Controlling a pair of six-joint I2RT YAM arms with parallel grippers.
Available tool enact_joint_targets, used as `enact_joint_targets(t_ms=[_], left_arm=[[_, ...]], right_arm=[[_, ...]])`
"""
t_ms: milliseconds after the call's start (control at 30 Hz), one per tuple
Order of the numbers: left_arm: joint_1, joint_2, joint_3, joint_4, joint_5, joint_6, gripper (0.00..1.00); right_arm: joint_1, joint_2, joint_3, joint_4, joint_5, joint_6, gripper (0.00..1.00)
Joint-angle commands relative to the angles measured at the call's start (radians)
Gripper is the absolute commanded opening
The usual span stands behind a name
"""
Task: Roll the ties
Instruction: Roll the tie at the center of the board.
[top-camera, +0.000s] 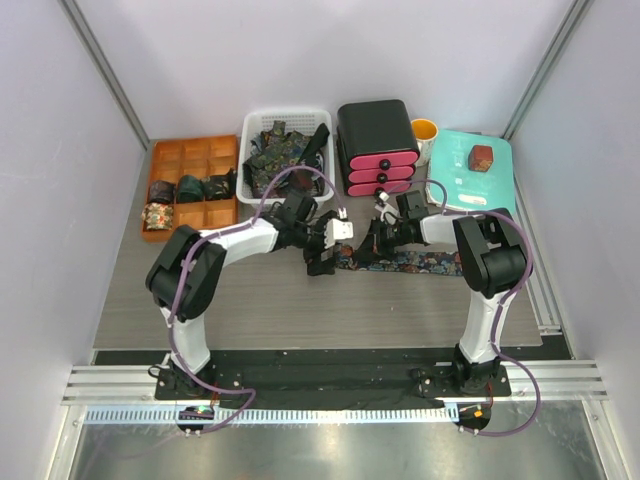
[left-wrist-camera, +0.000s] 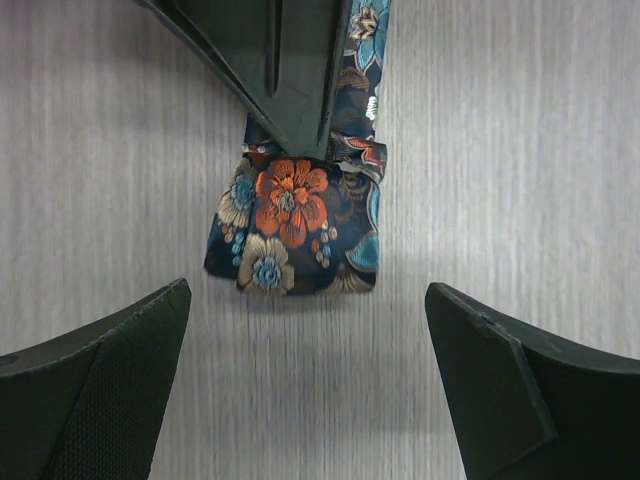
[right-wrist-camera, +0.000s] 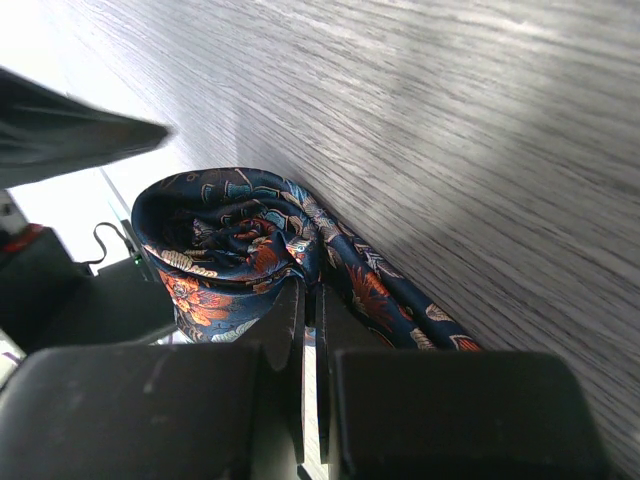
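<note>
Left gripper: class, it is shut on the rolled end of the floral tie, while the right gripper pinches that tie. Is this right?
No. The left gripper stands open, its fingers clear of the tie on either side, as the left wrist view shows. The right gripper does pinch that tie.

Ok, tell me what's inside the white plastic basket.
A heap of dark floral-print fabric neckties fills the white slatted plastic basket. Its floor and anything beneath the heap are covered.
</note>
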Motion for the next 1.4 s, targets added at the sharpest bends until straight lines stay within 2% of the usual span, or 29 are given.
enact_joint_targets(t_ms=[0, 100, 300, 433, 533, 567, 667, 767, 933, 1067, 1100, 1267, 1367], left_arm=[[-0.007, 0.046, 0.041, 0.094, -0.035, 0.006, 1.00], [-0.011, 0.066, 0.056, 0.103, -0.041, -0.002, 1.00], [-0.017, 0.043, 0.056, 0.095, 0.011, -0.001, 0.82], [-0.031, 0.035, 0.064, 0.094, 0.030, -0.004, 0.81], [-0.047, 0.050, 0.084, 0.094, 0.031, -0.008, 0.73], [-0.053, 0.055, 0.088, 0.094, 0.030, -0.008, 0.66], [-0.063, 0.075, 0.116, 0.085, 0.031, -0.010, 0.54], [-0.083, 0.096, 0.153, 0.069, 0.025, -0.021, 0.46], [-0.111, 0.170, 0.240, -0.050, -0.012, -0.001, 0.38], [-0.122, 0.216, 0.286, -0.185, -0.041, 0.068, 0.36], [-0.123, 0.219, 0.291, -0.228, -0.050, 0.081, 0.36], [-0.126, 0.251, 0.302, -0.319, -0.082, 0.114, 0.36], [-0.136, 0.279, 0.328, -0.374, -0.114, 0.139, 0.35]], right_arm=[[0.018, 0.053, -0.013, -0.017, 0.134, -0.049, 0.01], [0.021, 0.053, -0.019, -0.013, 0.131, -0.042, 0.01], [0.026, 0.055, -0.029, 0.006, 0.125, -0.023, 0.01], [0.032, 0.053, -0.033, 0.024, 0.124, -0.005, 0.01], [0.038, 0.057, -0.036, 0.033, 0.124, 0.004, 0.01], [0.038, 0.057, -0.036, 0.035, 0.124, 0.012, 0.01], [0.041, 0.055, -0.035, 0.038, 0.126, 0.014, 0.01], [0.043, 0.057, -0.032, 0.041, 0.129, 0.029, 0.01], [0.043, 0.055, -0.024, 0.047, 0.115, 0.046, 0.02], [0.029, 0.024, -0.003, 0.029, 0.088, 0.055, 0.10], [0.023, 0.018, 0.001, 0.008, 0.082, 0.055, 0.14], [-0.017, -0.045, 0.007, -0.080, 0.023, 0.027, 0.28], [-0.034, -0.089, 0.005, -0.121, -0.001, 0.023, 0.31]])
